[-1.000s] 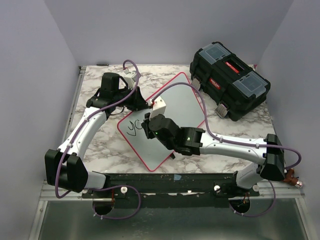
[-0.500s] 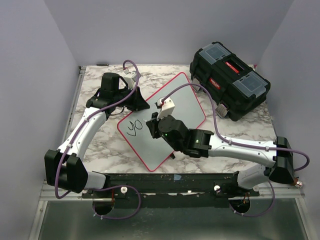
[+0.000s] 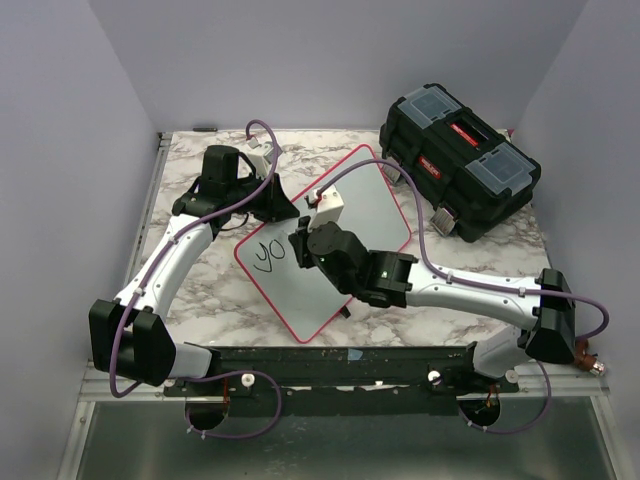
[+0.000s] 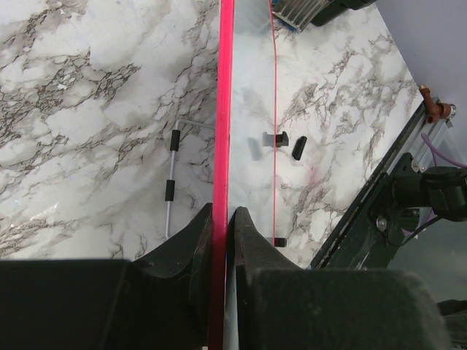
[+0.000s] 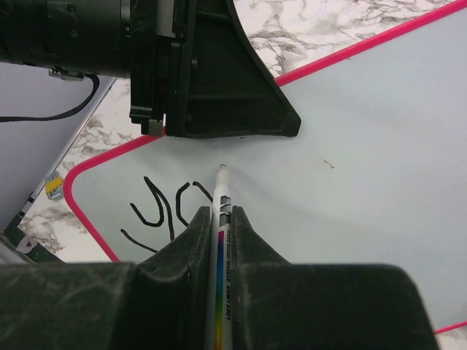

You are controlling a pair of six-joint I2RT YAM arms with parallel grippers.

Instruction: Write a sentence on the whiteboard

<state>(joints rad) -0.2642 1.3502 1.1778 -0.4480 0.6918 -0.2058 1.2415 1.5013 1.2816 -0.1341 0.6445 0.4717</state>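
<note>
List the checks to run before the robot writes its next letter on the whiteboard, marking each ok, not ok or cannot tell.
1. Left gripper pinches the whiteboard by its rim: ok.
2. Right gripper is shut on the marker: ok.
3. Marker tip is uncapped and aimed at the board: ok.
4. Tip is touching the surface: cannot tell.
5. Bare board lies beside the writing for the next letter: ok.
</note>
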